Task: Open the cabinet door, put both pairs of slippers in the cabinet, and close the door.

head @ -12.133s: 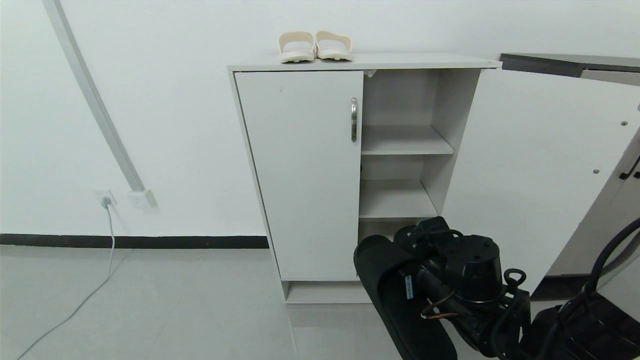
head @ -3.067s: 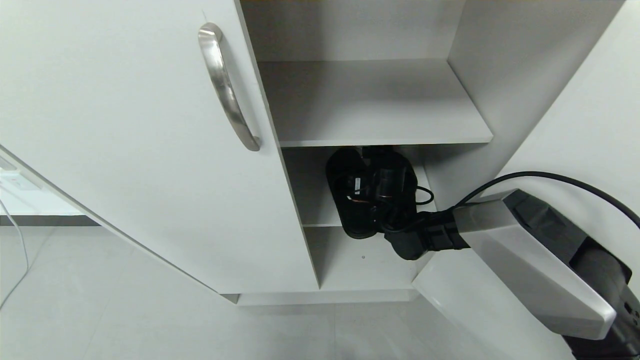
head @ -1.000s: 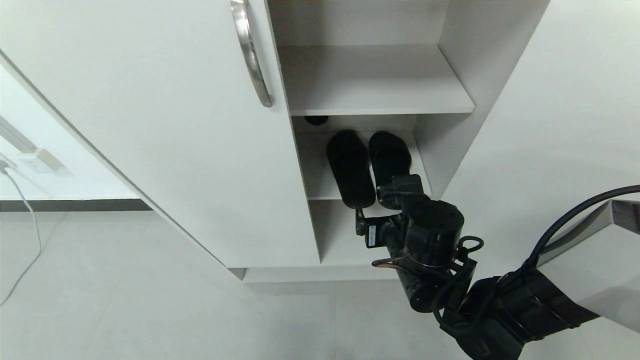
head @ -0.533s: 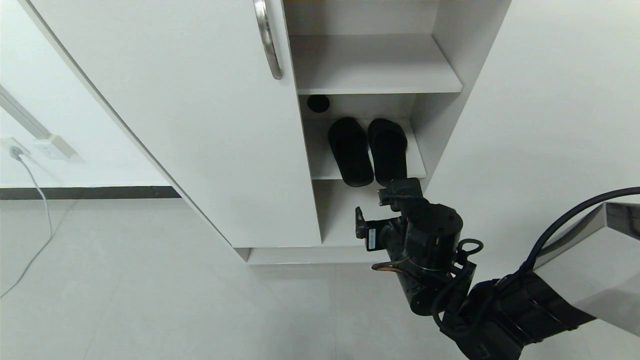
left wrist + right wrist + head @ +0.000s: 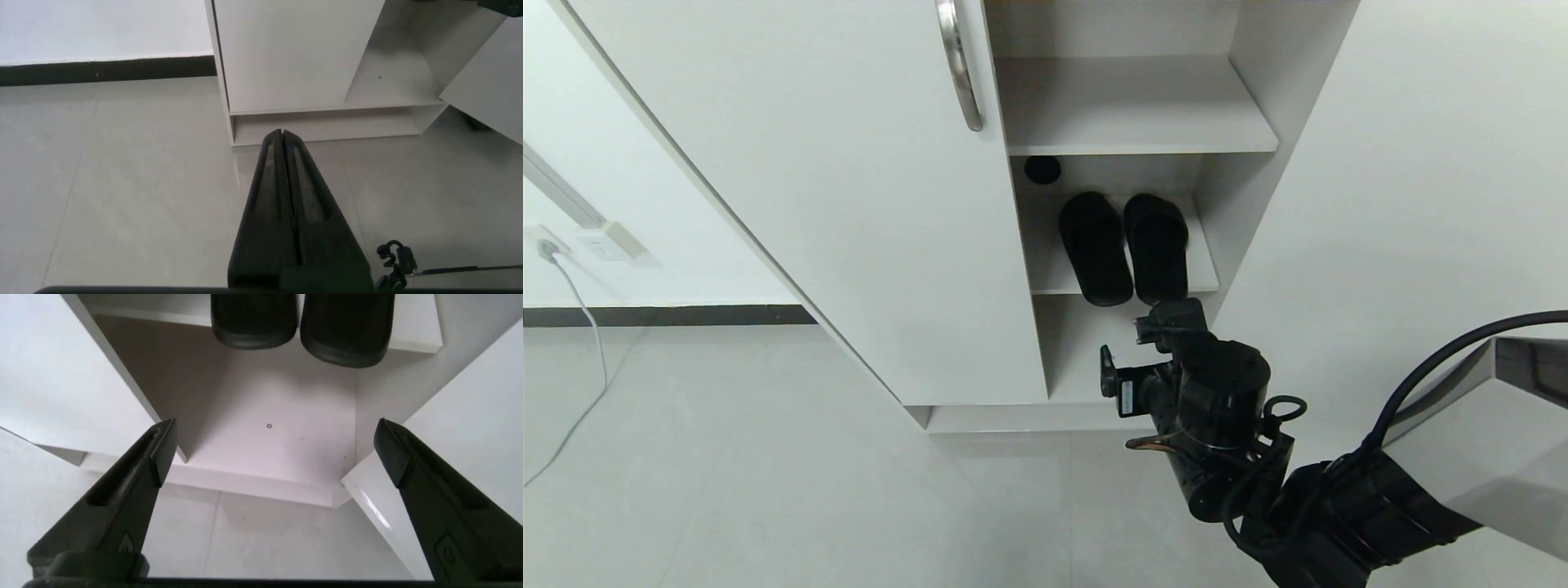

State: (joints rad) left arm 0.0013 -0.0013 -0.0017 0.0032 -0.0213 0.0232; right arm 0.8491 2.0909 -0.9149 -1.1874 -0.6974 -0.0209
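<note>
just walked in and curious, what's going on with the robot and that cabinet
The robot is loading the white cabinet, whose right door stands open. A pair of black slippers lies side by side on the shelf above the bottom compartment. The right end effector is open and empty, just in front of that shelf. The left end effector is shut, over the floor.
</note>
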